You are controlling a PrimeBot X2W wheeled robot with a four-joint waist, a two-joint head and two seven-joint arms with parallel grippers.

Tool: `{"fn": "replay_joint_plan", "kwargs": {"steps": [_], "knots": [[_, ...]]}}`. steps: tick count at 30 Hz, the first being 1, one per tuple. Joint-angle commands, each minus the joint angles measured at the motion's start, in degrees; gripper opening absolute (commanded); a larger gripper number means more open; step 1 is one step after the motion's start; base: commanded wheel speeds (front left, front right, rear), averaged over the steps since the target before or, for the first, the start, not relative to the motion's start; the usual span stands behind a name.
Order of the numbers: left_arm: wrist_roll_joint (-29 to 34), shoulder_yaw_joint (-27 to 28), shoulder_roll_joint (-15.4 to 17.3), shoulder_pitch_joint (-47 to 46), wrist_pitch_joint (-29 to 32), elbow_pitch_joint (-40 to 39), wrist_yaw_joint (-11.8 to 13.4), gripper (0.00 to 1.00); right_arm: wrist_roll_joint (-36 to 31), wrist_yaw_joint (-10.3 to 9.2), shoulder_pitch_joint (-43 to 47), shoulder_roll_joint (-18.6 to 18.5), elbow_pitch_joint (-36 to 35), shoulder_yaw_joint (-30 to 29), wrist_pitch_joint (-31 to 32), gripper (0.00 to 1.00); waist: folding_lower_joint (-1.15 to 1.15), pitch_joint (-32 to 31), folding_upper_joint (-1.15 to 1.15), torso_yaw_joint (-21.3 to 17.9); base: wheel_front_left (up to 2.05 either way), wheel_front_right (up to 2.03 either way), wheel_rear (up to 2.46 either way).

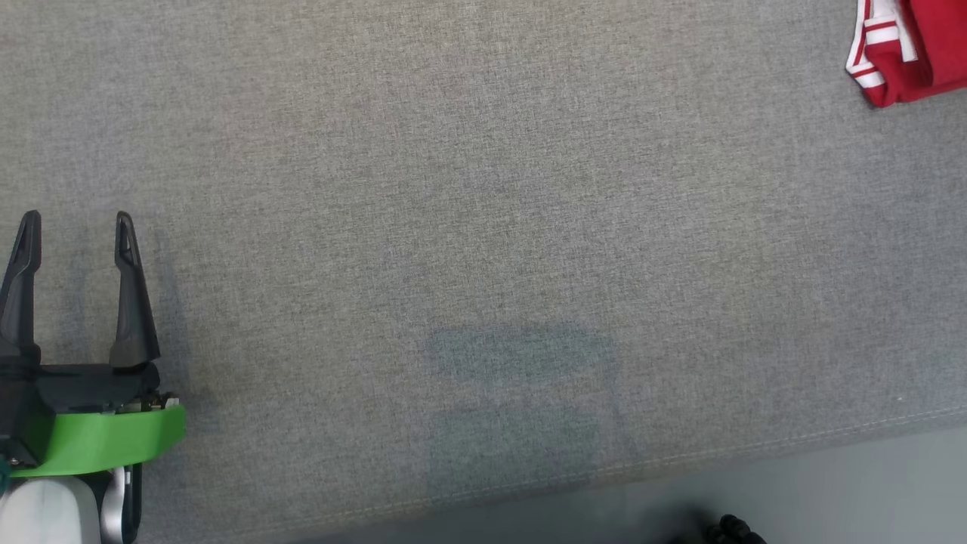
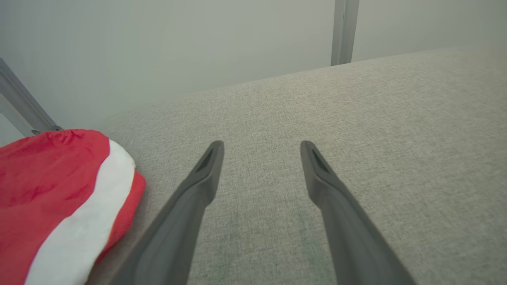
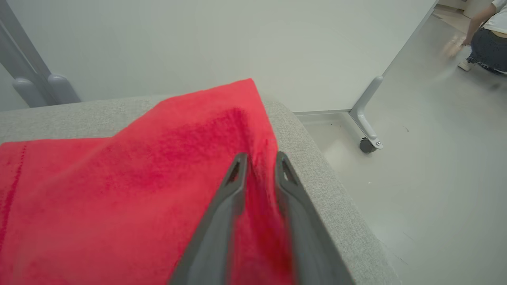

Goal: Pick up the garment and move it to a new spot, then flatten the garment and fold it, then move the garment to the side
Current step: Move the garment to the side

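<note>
One red, white-striped garment [image 1: 910, 53] is seen at the far right corner of the bench [image 1: 483, 227]. Two hands are counted. The left hand [image 1: 77, 223] is held wide and empty over the bench's near left. The right hand [image 3: 261, 159] is narrowed over the garment; whether cloth is pinched cannot be told.

Grey woven fabric surface [image 1: 483, 189], stitched seam [image 1: 831, 431] running along its near edge. Faint darker rectangular patch [image 1: 521, 400] on the surface, just inside that seam. Pale grey floor [image 1: 831, 483] below the near edge; small black object [image 1: 729, 529] on it, too cut off to identify. White panel [image 3: 198, 39] behind the surface's far edge. Grey upright post [image 2: 344, 31] rises behind that edge, angled grey frame bars [image 3: 35, 79] at the far corner. Panel foot with a caster [image 3: 367, 144] on the floor off the surface's end. Person [image 3: 485, 35] crouched on the floor, well away from the surface.
</note>
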Motion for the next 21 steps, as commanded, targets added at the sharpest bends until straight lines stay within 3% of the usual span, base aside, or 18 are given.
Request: {"fn": "replay_joint_plan", "kwargs": {"steps": [1, 7, 9, 16, 21], "knots": [[0.04, 0.13, 0.33, -0.50, 0.01, 0.00, 0.46, 1.00, -0.73, -0.04, -0.67, -0.19, 0.84, 0.37, -0.11, 1.00, -0.01, -0.18, 0.00, 0.03, 0.00, 0.00, 0.00], [-0.50, -0.55, -0.69, -1.08, 0.01, 1.03, 0.48, 1.00, -2.75, -0.04, -2.05, 0.14, 2.65, 0.98, -2.25, 1.00, -0.01, -2.11, 0.00, 0.27, 0.00, 0.00, 0.00], [-0.75, -0.54, -1.37, -0.88, 0.01, 1.78, 0.45, 1.00, -1.63, -0.03, -1.09, 1.91, 1.29, 0.43, -3.75, 1.00, -0.01, -3.97, 0.00, 0.35, 0.00, 0.00, 0.00], [-1.48, -0.38, -3.30, 0.75, 0.01, 3.40, 0.56, 1.00, 2.10, -0.04, 5.00, 4.79, -6.13, -2.73, -5.46, 1.00, -0.01, -9.58, 0.00, 0.22, 0.00, 0.00, 0.00], [-1.67, -0.90, -4.07, 1.13, 0.01, 4.62, 0.35, 1.00, 0.26, -0.04, 11.29, 6.50, -13.67, -6.61, -5.43, 1.00, -0.01, -13.15, 0.00, 0.30, 0.00, 0.00, 0.00]]}}
